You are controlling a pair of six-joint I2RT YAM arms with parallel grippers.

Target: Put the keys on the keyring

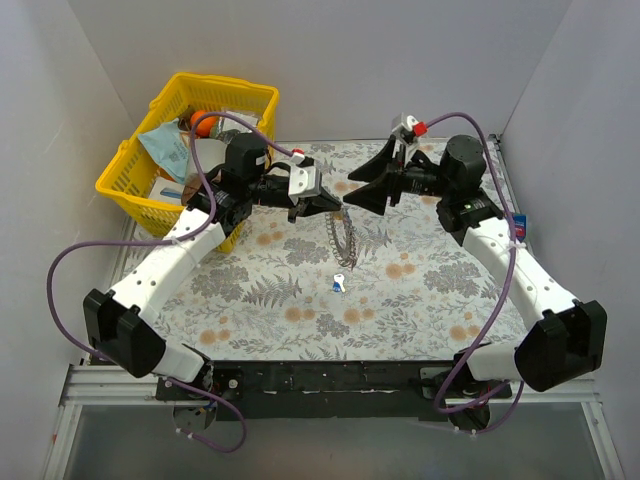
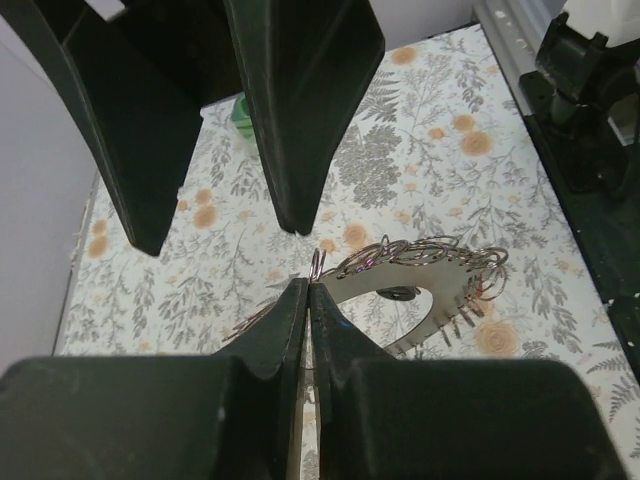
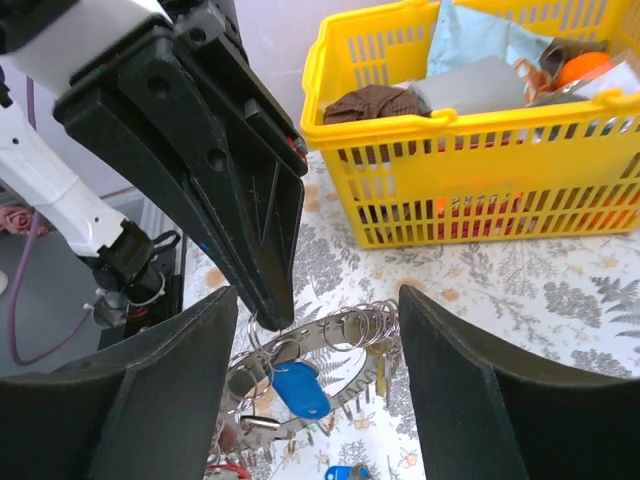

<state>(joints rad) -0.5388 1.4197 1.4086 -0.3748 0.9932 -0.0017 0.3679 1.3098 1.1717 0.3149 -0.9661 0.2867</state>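
Observation:
The keyring point(image 1: 343, 240) is a silvery band hung with small wire rings. It dangles above the floral mat from my left gripper point(image 1: 335, 205), which is shut on one of its small rings. In the left wrist view the left gripper point(image 2: 308, 285) is pinched tight at the top of the keyring point(image 2: 455, 300). My right gripper point(image 1: 350, 192) faces it, open. In the right wrist view the right gripper point(image 3: 315, 300) straddles the keyring point(image 3: 316, 326) without touching it. A blue-headed key point(image 3: 298, 391) hangs on the ring. Another blue and white key point(image 1: 339, 283) lies on the mat below.
A yellow basket point(image 1: 150, 195) full of mixed items stands at the back left, also seen behind the left gripper in the right wrist view as the basket point(image 3: 470, 210). Grey walls close in the mat on three sides.

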